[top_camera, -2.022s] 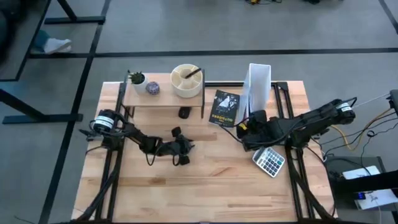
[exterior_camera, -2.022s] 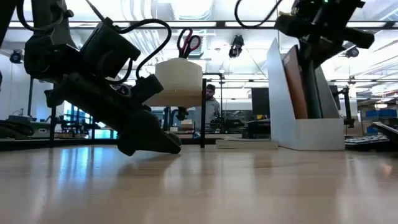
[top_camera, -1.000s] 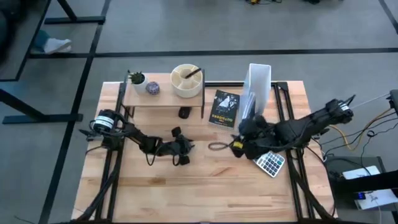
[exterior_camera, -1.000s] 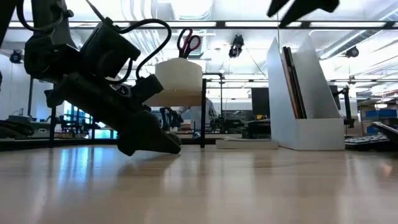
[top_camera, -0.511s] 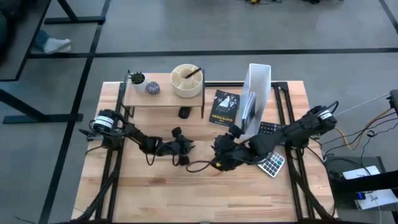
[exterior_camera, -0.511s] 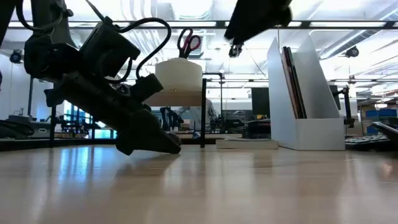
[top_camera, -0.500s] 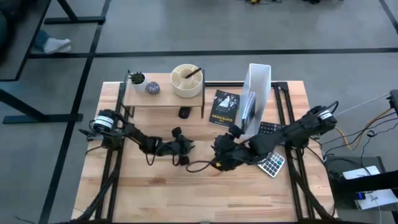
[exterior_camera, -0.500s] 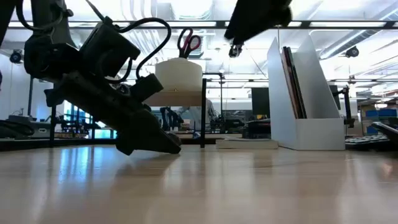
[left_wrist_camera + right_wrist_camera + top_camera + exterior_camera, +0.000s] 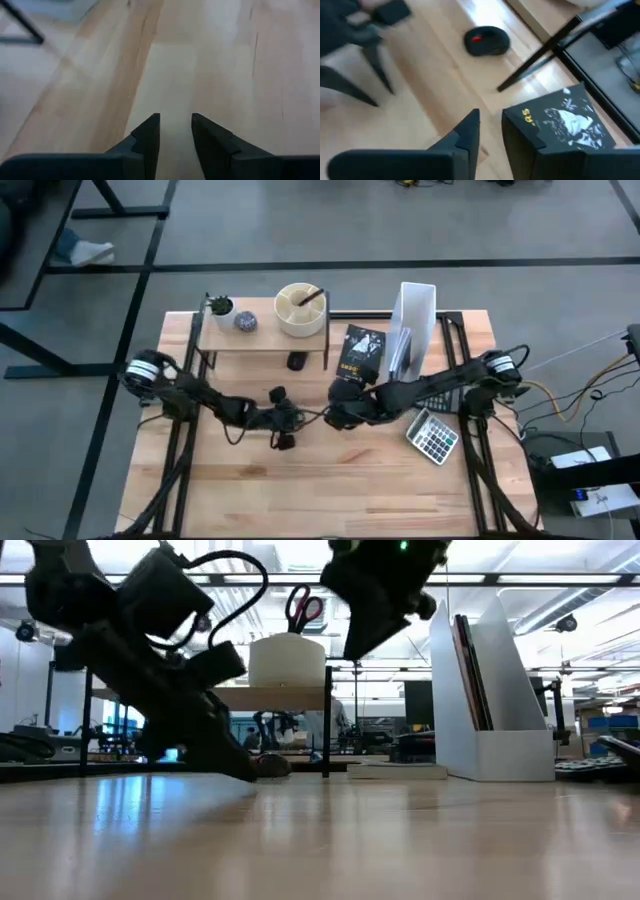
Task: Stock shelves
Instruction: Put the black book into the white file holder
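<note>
The shelves (image 9: pixel 263 330) stand at the table's far left on thin black legs, carrying a small plant (image 9: pixel 219 306), a little round object (image 9: pixel 245 322) and a white bowl (image 9: pixel 300 310). A black book (image 9: pixel 362 352) lies flat just right of them. My right gripper (image 9: pixel 340 398) hovers above the table by the book's near left corner (image 9: pixel 520 117), a narrow gap between its fingers, nothing in it. My left gripper (image 9: pixel 285 422) is low over the table's middle, narrowly open (image 9: pixel 175 125) and empty.
A black mouse (image 9: pixel 486 40) lies under the shelves by a leg (image 9: pixel 540 52). A white file holder (image 9: pixel 415 320) with books stands just right of the black book. A calculator (image 9: pixel 432 436) lies at the right. Bare wood lies along the near edge.
My right gripper has swung from beside the file holder toward the table's left, across the middle, then toward the far edge to the black book's near corner. My left arm has shifted a little toward the left edge and now slopes more steeply.
</note>
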{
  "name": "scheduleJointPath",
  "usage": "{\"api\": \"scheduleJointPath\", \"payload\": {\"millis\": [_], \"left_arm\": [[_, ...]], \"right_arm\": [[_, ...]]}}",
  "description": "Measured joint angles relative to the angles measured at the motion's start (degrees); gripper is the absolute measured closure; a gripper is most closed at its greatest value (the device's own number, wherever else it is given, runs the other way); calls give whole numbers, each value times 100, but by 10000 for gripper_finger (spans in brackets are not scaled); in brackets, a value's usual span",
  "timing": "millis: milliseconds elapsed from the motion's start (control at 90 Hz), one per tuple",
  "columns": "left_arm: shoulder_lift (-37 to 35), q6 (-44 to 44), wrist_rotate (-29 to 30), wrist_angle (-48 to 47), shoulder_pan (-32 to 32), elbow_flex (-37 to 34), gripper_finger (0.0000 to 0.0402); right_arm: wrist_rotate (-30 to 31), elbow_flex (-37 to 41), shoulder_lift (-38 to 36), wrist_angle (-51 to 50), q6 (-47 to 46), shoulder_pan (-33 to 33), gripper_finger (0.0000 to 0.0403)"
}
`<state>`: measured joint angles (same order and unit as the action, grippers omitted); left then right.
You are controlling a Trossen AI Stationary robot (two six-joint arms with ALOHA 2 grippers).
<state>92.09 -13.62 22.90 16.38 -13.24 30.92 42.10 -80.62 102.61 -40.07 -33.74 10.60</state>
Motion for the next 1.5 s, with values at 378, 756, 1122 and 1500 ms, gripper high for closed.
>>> {"api": "scheduleJointPath", "payload": {"millis": [378,756,1122,1500], "left_arm": [[-919,-512,50,-1344,-391,-46,303],[-970,-537,210,-1394,-435,-102,303],[-968,-543,351,-1330,-435,-109,303],[-965,-515,376,-1234,-435,-109,303]], "right_arm": [[338,76,681,-152,-887,-419,401],[607,96,1308,-536,-2429,-883,403],[708,198,1535,-484,-3281,-1177,403],[563,186,2110,-287,-3165,-1288,403]]}}
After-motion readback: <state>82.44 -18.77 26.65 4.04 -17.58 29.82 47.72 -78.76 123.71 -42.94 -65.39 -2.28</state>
